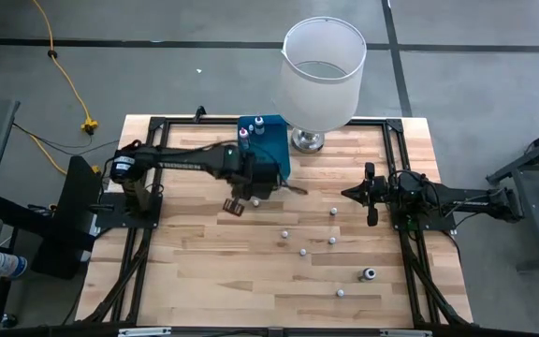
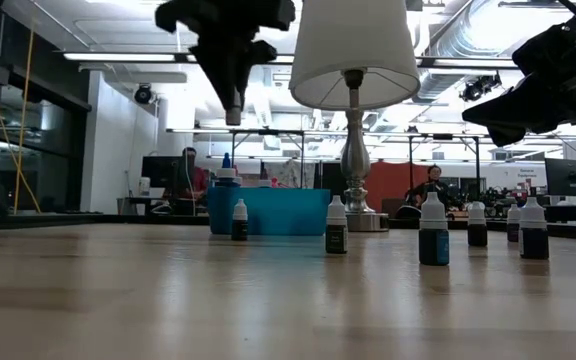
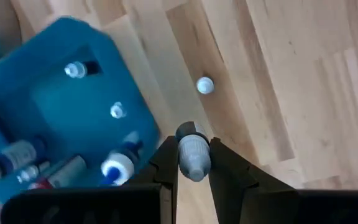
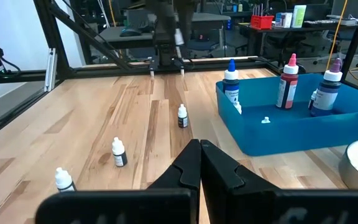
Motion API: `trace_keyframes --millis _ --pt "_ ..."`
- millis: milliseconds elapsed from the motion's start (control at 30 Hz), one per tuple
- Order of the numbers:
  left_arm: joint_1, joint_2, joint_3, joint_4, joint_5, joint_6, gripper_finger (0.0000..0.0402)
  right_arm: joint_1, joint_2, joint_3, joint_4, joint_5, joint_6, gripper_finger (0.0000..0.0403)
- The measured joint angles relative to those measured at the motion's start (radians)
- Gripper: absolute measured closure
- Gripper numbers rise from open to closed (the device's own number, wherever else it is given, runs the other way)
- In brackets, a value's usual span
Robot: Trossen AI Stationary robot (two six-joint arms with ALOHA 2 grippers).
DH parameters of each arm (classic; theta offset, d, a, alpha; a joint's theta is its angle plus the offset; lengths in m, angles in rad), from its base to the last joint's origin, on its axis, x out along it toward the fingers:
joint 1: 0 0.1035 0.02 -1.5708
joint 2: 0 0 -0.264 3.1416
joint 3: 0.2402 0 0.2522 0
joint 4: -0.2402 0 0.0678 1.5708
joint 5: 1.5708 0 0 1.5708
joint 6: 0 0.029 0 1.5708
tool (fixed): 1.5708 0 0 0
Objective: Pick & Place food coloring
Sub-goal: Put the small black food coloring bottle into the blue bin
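Behind the butcher-block worktop (image 1: 204,262) you see a lit workshop with desks, monitors and a couple of seated people far off. On the worktop's far side stands a blue bin (image 1: 274,150) just beside the metal base of a white-shaded lamp (image 1: 321,70).

Your left end effector (image 3: 193,163) hangs above the worktop, near the bin's open front edge. Its fingers (image 3: 166,165) are drawn in narrow and pinch one small food coloring bottle (image 3: 193,152) by its cap. From the low view you can see it lifted well clear of the wood. Directly past that held bottle, another bottle (image 3: 205,85) stands on the worktop, apart from the end effector.

Inside the bin you can make out several larger bottles standing upright, with blue, red and purple bodies (image 4: 289,79), plus smaller ones standing on the bin floor.

More small food coloring bottles (image 1: 332,241) stand scattered across the worktop between the two arms, well apart from each other; one white-capped bottle (image 1: 369,274) sits nearer the front right.

Your right end effector (image 4: 199,163) waits at the right side of the worktop, its fingers pressed together with nothing between them, pointing toward the scattered bottles.
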Motion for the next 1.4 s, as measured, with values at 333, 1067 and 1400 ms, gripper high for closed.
trace_keyframes --millis 333,1067,1400 --pt "0.081 0.053 -0.001 0.139 0.099 0.278 0.0350 0.000 0.001 0.000 0.000 0.000 0.000 0.0402" --pt "0.185 0.180 0.001 0.324 -0.023 -0.180 0.0350 0.000 0.019 0.000 -0.006 0.001 0.000 0.0402" --pt "0.239 0.216 -0.002 0.354 -0.042 -0.497 0.0350 0.000 0.020 0.000 -0.006 0.001 0.000 0.0402"
